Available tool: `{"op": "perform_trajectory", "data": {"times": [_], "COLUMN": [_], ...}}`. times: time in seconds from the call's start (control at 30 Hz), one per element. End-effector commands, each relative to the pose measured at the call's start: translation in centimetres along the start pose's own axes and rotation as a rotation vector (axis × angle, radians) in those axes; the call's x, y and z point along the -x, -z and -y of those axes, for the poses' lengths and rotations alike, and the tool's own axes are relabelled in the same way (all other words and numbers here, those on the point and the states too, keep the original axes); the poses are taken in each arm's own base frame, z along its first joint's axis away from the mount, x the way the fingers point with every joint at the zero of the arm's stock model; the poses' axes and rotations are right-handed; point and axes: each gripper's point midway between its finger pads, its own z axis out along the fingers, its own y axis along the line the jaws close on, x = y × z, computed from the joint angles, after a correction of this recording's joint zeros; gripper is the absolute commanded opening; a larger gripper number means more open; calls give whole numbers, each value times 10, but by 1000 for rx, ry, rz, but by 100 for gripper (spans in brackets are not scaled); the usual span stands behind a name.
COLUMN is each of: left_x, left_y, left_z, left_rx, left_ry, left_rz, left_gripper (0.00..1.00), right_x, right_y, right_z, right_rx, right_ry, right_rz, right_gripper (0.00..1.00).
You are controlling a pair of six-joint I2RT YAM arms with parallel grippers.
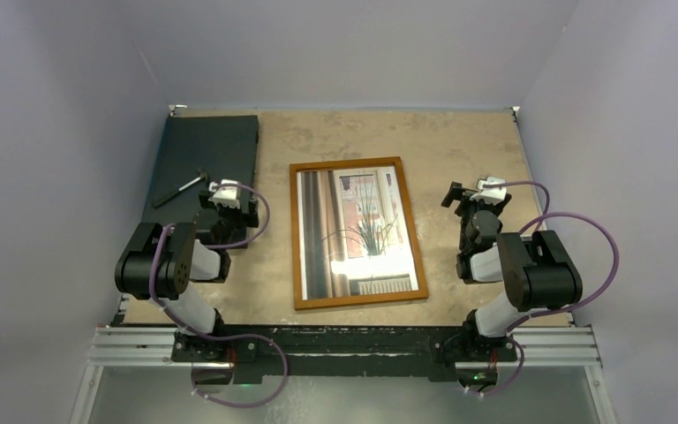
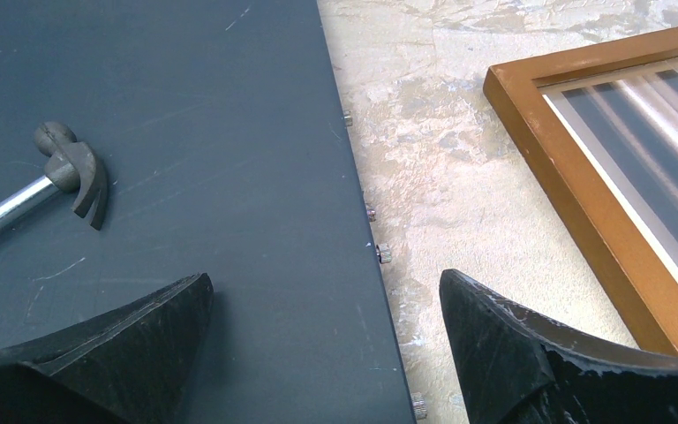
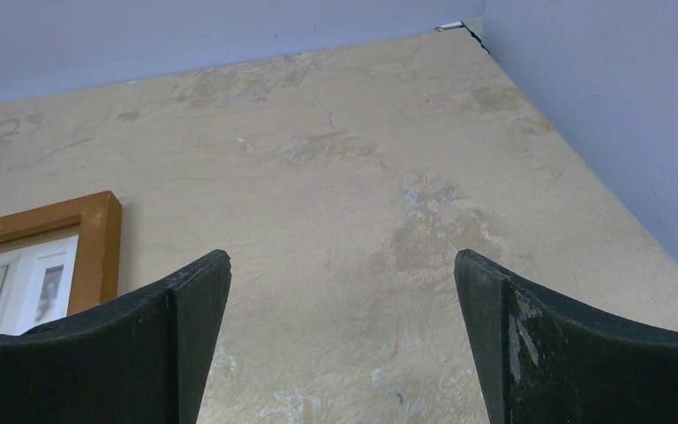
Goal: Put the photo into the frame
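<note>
- Spiky-plant paper photo (image 1: 357, 234) looks already seated inside the orange-brown rectangular wooden frame (image 1: 297, 231).
- Both pairs of jaws apart, empty, flanking frame.
- Next, probably: check seating only.

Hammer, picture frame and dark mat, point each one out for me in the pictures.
hammer (image 2: 78, 175): left wrist view, on its metal head.
frame (image 2: 591, 203): left wrist view, on the wooden border facing the mat.
dark mat (image 2: 229, 106): left wrist view, on its bare surface.
</note>
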Motion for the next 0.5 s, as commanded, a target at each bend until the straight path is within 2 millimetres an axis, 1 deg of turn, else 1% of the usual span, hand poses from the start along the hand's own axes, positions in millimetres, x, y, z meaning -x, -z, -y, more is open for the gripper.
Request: {"op": "perform_trajectory", "data": {"times": [0.0, 0.47], "left_x": [13, 13], "left_y": [-6, -7], "left_z": [1, 0], "left_rx": [-12, -8], "left_ry": [17, 15], "left_rz": [46, 43], "left_gripper": [100, 100], "right_x": [23, 23], "right_y": [-4, -4], "right_z": [-3, -3], "right_rx": [11, 11], "right_ry": [0, 1], "right_rz": [81, 83], "right_gripper": [99, 99]}}
